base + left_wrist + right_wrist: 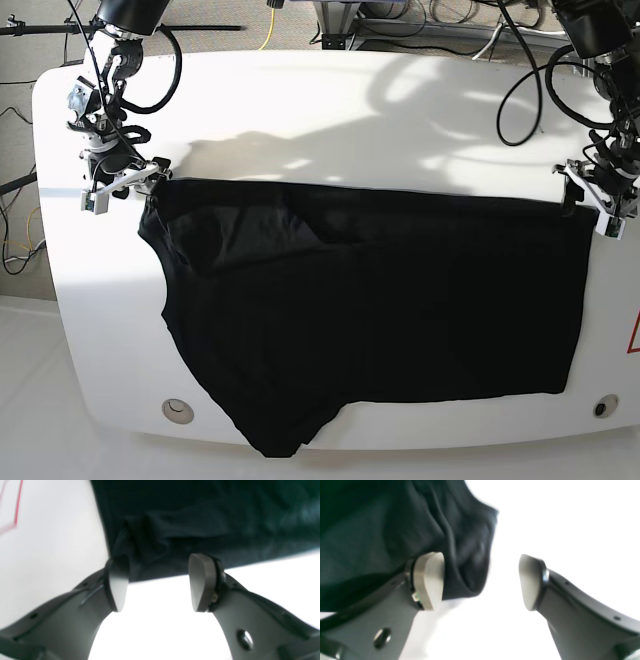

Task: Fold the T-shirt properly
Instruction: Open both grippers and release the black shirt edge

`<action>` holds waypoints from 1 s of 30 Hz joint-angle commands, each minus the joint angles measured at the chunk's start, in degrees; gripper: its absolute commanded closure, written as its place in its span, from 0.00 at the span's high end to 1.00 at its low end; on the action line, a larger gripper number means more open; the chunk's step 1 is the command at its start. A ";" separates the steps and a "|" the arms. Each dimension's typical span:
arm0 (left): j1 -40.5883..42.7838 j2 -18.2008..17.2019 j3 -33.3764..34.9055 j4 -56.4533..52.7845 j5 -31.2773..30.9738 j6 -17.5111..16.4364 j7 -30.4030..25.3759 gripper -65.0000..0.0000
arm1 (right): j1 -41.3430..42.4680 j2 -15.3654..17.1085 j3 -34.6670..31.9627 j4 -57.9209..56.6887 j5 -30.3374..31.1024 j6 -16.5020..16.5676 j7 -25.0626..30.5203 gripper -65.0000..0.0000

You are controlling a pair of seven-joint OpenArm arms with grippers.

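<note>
White and glossy, the table point(330, 110) has rounded corners and catches soft shadows of the cables above it; a small round fitting point(178, 408) sits near its front edge under the right claw's side, another point(601, 408) near the front corner under the left claw's side, with a bit of red marking point(634, 335) close to that edge. Beyond the far edge lie grey carpet, loose cables and a metal frame.

Spread flat over the middle of the table is the T-shirt point(380, 320), plain black cloth, matte and soft, its far edge running nearly straight from one claw to the other. Its hem side ends in a fairly straight edge below the left claw, while the other end is rumpled, with a folded flap near the right claw and a sleeve drooping toward the table's front edge.

The left claw point(157, 582) has dark grey, smooth plastic arms tipped with rounded, flat-faced pads. Its jaws stand wide apart, nothing between them; the creased corner of the shirt lies just ahead of the pads, one pad at the cloth's edge.

The right claw point(482, 581) is of the same make, also spread wide and gripping nothing. A bunched, rounded fold of the shirt bulges beside one pad point(430, 580) and partly into the gap; the other pad point(531, 581) stands over bare white table.
</note>
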 commanded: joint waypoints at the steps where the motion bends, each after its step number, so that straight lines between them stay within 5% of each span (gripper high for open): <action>1: 0.43 -1.14 -0.66 0.44 -1.00 -0.10 -1.28 0.57 | 0.30 0.95 0.25 0.20 -0.48 0.38 2.70 0.68; 5: 1.45 -0.81 -1.01 1.36 -0.37 -0.10 -0.73 0.69 | 1.02 1.11 0.99 -1.62 -5.09 0.61 4.49 0.68; 11: 2.75 -0.36 -0.71 2.12 1.20 -0.10 -0.25 0.74 | 0.78 1.08 1.13 -2.48 -7.33 0.77 5.53 0.68; 19: 5.71 1.41 2.06 5.11 11.75 -0.10 -9.36 0.65 | 0.40 1.41 1.76 -2.74 -7.46 2.32 6.63 0.68; 30: 5.37 2.84 4.52 4.08 15.01 -0.10 -9.51 0.62 | 0.09 0.94 1.32 -5.08 -5.58 3.62 5.77 0.68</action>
